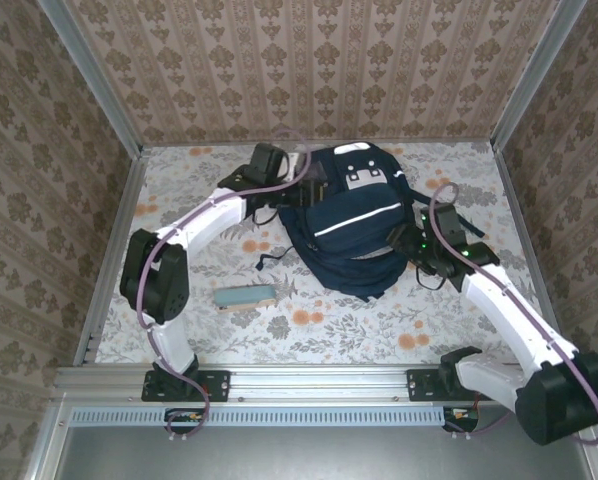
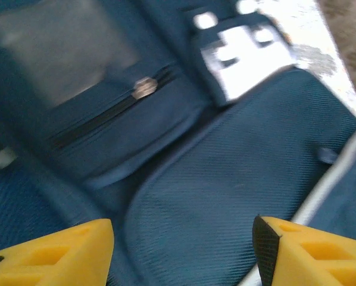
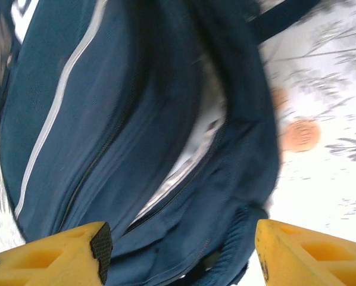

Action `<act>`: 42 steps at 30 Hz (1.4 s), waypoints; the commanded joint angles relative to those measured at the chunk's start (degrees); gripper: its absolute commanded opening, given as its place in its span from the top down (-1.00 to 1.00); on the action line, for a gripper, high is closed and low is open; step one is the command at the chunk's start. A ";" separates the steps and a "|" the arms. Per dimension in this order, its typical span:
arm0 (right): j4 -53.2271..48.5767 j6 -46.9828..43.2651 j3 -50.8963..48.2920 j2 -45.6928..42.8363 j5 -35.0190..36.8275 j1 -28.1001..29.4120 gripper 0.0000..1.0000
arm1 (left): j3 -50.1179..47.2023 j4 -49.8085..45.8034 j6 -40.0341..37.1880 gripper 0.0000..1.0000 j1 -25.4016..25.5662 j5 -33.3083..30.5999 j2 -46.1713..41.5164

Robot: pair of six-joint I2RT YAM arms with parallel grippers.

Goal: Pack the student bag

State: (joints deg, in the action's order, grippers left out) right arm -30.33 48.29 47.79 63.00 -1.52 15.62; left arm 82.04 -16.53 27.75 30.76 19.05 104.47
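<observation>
Bag: large navy-blue fabric backpack [image 1: 354, 225] with white stripes, lying mid-table toward the far side, between the two arms.
Opening: main zip gaping, pale lining [image 3: 193, 158] showing.
Left gripper [image 2: 184, 238]: yellow jaws spread wide, empty, over the backpack's front panel.
Right gripper [image 3: 178, 244]: jaws spread wide, empty, at the gaping side.
Other: flat teal rectangular block [image 1: 244, 296] on floral tabletop [image 1: 379, 330], apart from the backpack, by the left arm.

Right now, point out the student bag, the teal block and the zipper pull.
student bag [image 1: 354, 255]: top external view, navy front panel.
teal block [image 1: 244, 296]: top external view, middle of its top.
zipper pull [image 2: 144, 87]: left wrist view, metal tab.
</observation>
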 commanded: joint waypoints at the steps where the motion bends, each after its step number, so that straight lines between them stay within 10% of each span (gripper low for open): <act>1: 2.47 -1.83 4.11 4.15 -3.29 3.87 -0.33 | -5.06 4.29 13.20 -0.27 -2.95 5.17 -1.10; 8: 4.47 -1.60 9.29 12.09 -3.26 9.94 -0.31 | -6.31 9.29 17.73 0.13 -6.59 9.68 4.52; 28: 5.18 -3.88 11.56 24.60 -0.27 10.35 -0.26 | -0.02 16.00 22.92 0.47 -7.99 21.13 15.85; 42: 5.23 -11.74 25.55 39.09 2.42 7.34 -0.18 | -14.10 19.89 24.63 0.94 -13.01 16.19 2.69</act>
State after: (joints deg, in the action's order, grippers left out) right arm -26.09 40.56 67.85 98.80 -2.74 23.64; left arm 70.43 2.31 51.81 19.44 36.73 112.12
